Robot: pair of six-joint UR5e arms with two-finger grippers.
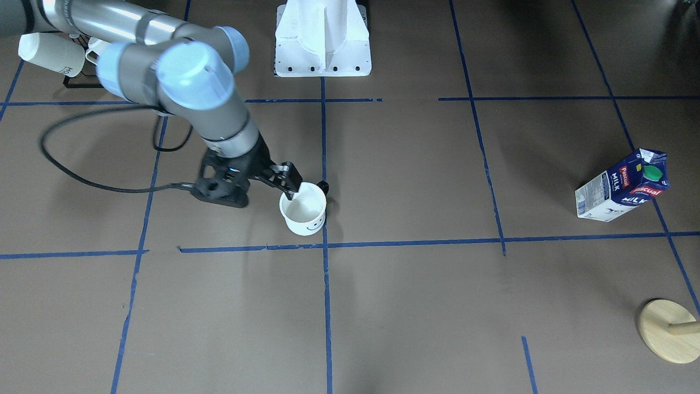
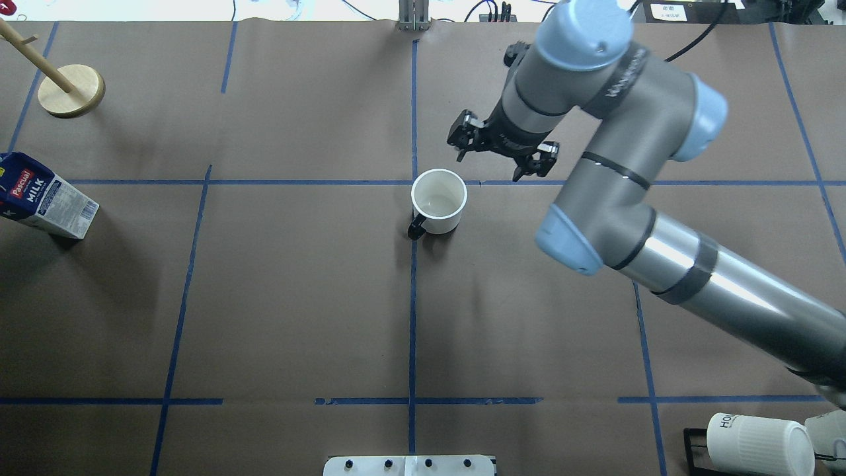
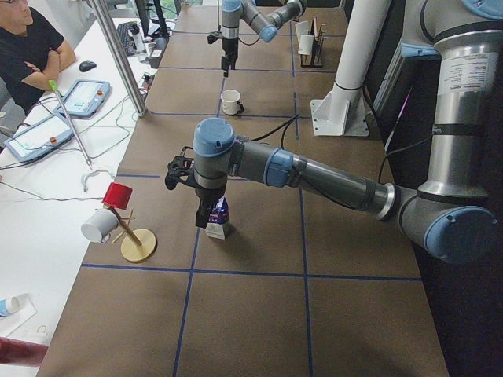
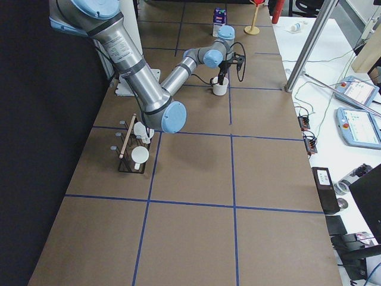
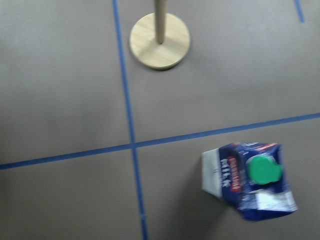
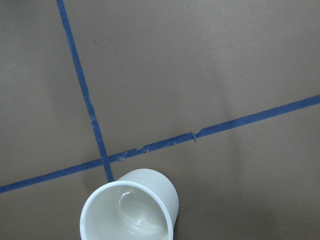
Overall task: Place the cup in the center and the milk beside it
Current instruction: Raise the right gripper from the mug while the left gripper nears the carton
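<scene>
The white cup (image 2: 438, 201) with a black handle and a smiley face (image 1: 304, 210) stands upright at the crossing of the blue tape lines in the middle of the table. My right gripper (image 2: 490, 165) is open and empty, raised just beyond the cup and clear of it. The right wrist view shows the cup (image 6: 131, 212) at its bottom edge, with no fingers around it. The dark blue milk carton (image 1: 623, 186) with a green cap stands far off on my left side. In the exterior left view my left gripper (image 3: 206, 214) hovers close over the carton (image 3: 219, 226). It is open.
A wooden mug tree (image 2: 71, 90) stands beyond the carton, with a red and a white mug hanging on it (image 3: 118, 196). A black rack with ribbed white mugs (image 2: 760, 444) stands near the right arm's base. The white robot pedestal (image 1: 322, 41) is at the table's near edge.
</scene>
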